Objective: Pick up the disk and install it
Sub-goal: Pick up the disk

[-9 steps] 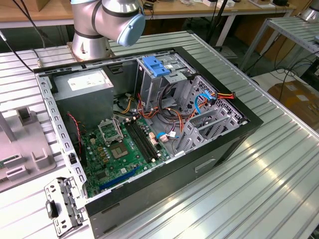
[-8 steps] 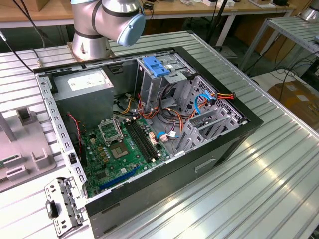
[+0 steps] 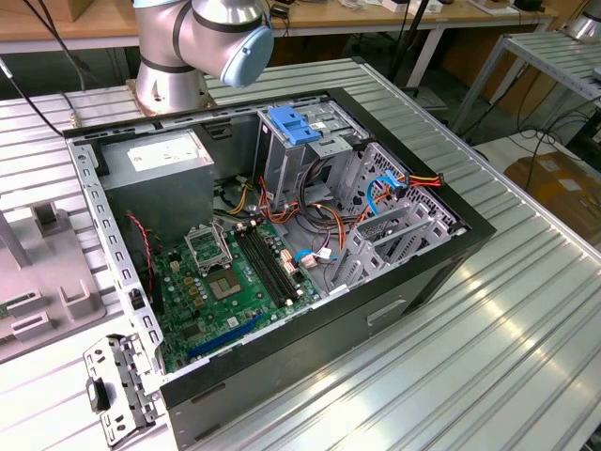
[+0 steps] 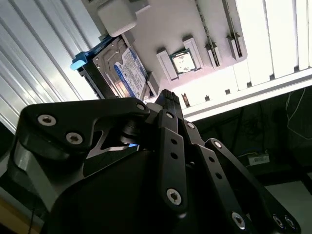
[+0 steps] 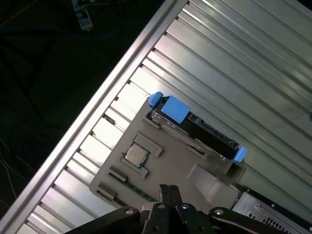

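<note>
The disk point(image 5: 195, 124) stands on edge in a slot of a grey holder plate point(image 5: 165, 161) on the ribbed metal table. It has light-blue side rails, and its white and blue label faces the second wrist view point(image 4: 127, 73). My gripper point(image 5: 169, 191) hovers above the holder and apart from the disk, its black fingers pressed together with nothing between them. In the second wrist view the gripper point(image 4: 168, 97) hangs beside the disk's labelled face. The open computer case point(image 3: 470, 235) lies on the table in the exterior view.
A square processor chip point(image 5: 136, 155) sits in another pocket of the holder. Inside the case are a metal drive cage with a blue bracket point(image 3: 294, 127), a grey power-supply box point(image 3: 160, 164), a green motherboard point(image 3: 230, 277) and loose cables. The table's edge point(image 5: 97, 112) runs near the holder.
</note>
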Tool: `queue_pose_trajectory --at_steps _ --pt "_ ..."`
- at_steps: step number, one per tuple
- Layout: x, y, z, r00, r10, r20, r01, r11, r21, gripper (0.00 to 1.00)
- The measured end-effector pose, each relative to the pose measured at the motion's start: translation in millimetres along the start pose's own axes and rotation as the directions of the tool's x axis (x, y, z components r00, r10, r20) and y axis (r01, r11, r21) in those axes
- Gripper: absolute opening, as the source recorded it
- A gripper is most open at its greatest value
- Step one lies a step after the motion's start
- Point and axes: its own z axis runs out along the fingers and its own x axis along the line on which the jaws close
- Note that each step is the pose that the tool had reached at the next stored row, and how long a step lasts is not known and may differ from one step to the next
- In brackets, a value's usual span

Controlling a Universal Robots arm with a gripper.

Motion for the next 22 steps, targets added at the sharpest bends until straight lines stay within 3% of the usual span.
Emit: queue_pose_trajectory --at_steps 10,22 --pt "0.0 0.0 0.0 0.9971 -0.077 -0.0033 0.077 0.9971 -0.002 0.11" --pt "0.0 0.0 0.0 0.9858 -0.168 -0.0071 0.168 0.9858 -0.0047 0.11"
